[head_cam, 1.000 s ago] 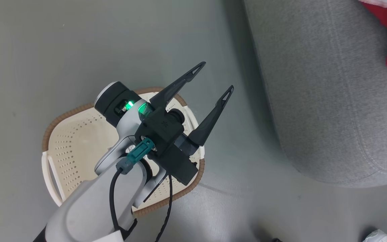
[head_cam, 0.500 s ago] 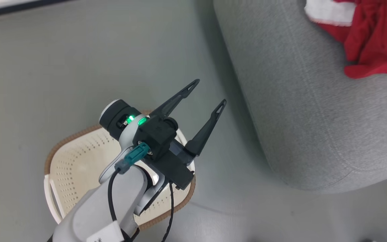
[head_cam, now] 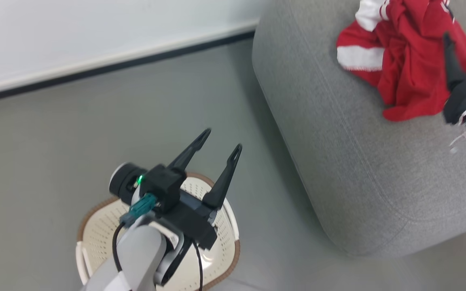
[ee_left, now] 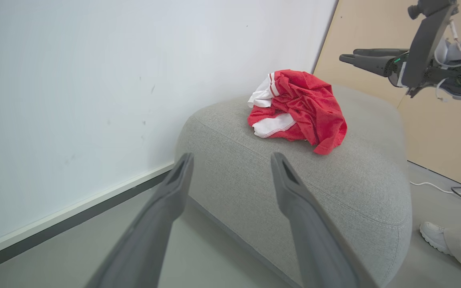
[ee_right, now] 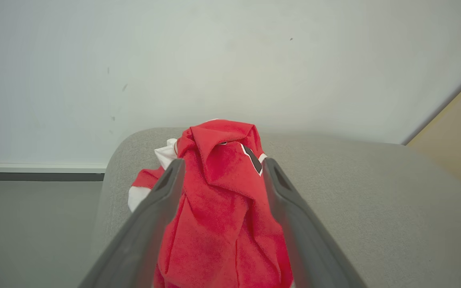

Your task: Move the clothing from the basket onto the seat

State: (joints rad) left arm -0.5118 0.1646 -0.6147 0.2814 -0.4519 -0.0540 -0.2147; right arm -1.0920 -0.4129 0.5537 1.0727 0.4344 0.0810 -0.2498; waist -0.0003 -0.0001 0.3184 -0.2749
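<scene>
Jaws wide on our left gripper (head_cam: 223,139) and, upper right, our right gripper (head_cam: 465,33), which could snag the clothing (head_cam: 407,68) off the seat (head_cam: 338,161).

basket (head_cam: 95,226): half behind left arm (head_cam: 136,258), cropped at bottom
right gripper (head_cam: 464,33): blurred, cropped at right edge (head view)
</scene>
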